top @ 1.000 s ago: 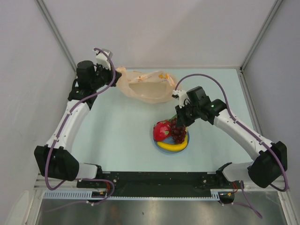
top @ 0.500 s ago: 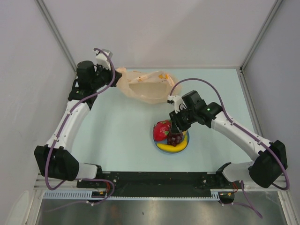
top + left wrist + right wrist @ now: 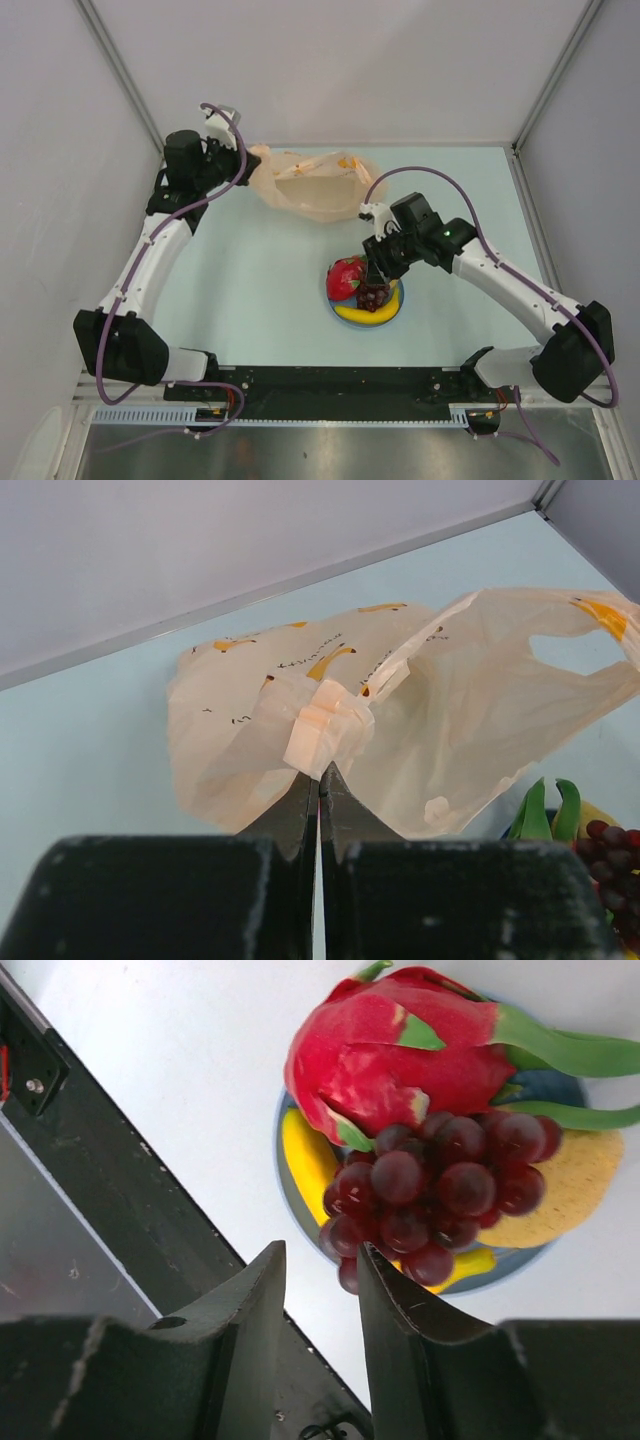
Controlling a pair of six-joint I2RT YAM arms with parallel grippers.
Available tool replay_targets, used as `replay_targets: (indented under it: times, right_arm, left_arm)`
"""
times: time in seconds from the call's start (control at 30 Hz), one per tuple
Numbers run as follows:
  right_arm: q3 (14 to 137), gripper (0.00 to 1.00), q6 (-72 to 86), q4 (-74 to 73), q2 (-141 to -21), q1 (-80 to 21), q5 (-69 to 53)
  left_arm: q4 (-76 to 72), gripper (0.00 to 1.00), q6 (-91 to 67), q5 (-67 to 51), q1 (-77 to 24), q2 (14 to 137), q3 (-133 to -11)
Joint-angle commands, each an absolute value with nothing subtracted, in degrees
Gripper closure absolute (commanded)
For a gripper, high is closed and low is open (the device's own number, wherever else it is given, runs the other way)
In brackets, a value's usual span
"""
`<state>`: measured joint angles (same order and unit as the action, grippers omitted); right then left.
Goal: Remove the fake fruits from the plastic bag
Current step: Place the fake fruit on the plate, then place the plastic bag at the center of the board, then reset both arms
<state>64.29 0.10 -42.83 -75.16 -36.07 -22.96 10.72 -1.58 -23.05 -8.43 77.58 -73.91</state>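
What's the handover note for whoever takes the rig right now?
Left gripper: shut on a fold of the plastic bag.
Right gripper: open, empty, poised by the grape bunch.
Done: dragon fruit, banana, yellow-orange fruit and grape bunch are piled on the blue plate.
Left: no fruit shows in the bag; probably just back the right arm off and release the bag.

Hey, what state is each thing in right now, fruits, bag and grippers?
grape bunch: on blue plate, unheld
dragon fruit: on plate
banana: on plate
yellow-orange fruit: on plate
plastic bag: pinched, slack
left gripper: shut on plastic bag
right gripper: open over grape bunch
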Motion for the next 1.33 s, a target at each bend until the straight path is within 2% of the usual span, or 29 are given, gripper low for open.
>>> replay_targets:
  times: [0.0,0.1,0.13,0.2,0.23,0.3,0.33,0.37,0.53,0.57,0.6,0.63,0.83,0.97,1.3]
  right_arm:
    - [67.32,0.59,-3.16,-46.83,-71.64,-33.41,-22.15]
    - [69.43,0.53,-6.32,-50.43,-71.54,-29.28,-22.76]
    - [70.04,0.52,-7.02,-50.71,-71.54,-28.31,-22.50]
    - [71.36,0.50,-8.00,-49.93,-71.54,-24.80,-21.97]
    - [71.63,0.49,-8.09,-49.14,-71.54,-23.39,-21.36]
    - [72.16,0.39,-6.42,-45.20,-71.63,-20.31,-17.43]
    - [72.07,0.35,-5.81,-43.44,-71.72,-19.26,-15.58]
    - [72.16,0.28,-5.19,-41.85,-71.63,-18.47,-13.90]
    - [71.81,0.24,-6.24,-35.42,-72.42,-15.21,-5.64]
    - [71.37,0.12,-5.54,-34.55,-72.42,-15.21,-3.97]
    - [71.11,0.10,-3.88,-33.24,-72.33,-15.21,-1.00]
    - [70.67,0.01,-3.17,-32.87,-72.42,-15.12,-0.10]
    - [68.38,0.00,0.95,-30.06,-71.19,-15.03,2.12]
    - [67.24,0.00,2.90,-31.02,-69.53,-15.03,-1.47]
    - [63.55,0.00,2.47,-30.94,-65.75,-14.50,-4.39]
  left_arm:
    - [8.79,1.00,-2.64,-24.61,-8.09,77.34,-74.88]
    - [9.32,1.00,-2.46,-24.78,-8.17,77.78,-76.28]
    - [9.40,0.90,-2.46,-24.79,-8.09,78.13,-76.72]
    - [10.11,0.56,-2.55,-24.96,-8.09,78.66,-78.74]
    - [10.63,0.33,-2.72,-25.05,-8.09,78.84,-79.53]
    - [11.51,0.17,-2.72,-25.14,-8.17,79.10,-82.07]
    - [11.77,0.00,-2.64,-24.35,-8.09,79.01,-82.79]
    - [11.95,0.00,-2.55,-23.65,-8.09,78.49,-83.40]
    - [16.77,0.00,5.60,-20.40,-8.09,75.33,-85.96]
    - [17.66,0.00,6.76,-18.39,-8.09,74.63,-85.87]
    - [18.62,0.00,9.03,-16.98,-8.09,73.05,-85.35]
    - [20.20,0.00,10.18,-15.92,-8.09,72.17,-84.82]
    - [21.80,0.00,14.24,-7.65,-8.09,62.78,-74.02]
    - [22.50,0.00,13.80,-8.08,-8.09,58.19,-65.59]
    - [24.87,0.00,10.28,-14.05,-8.09,53.62,-56.08]
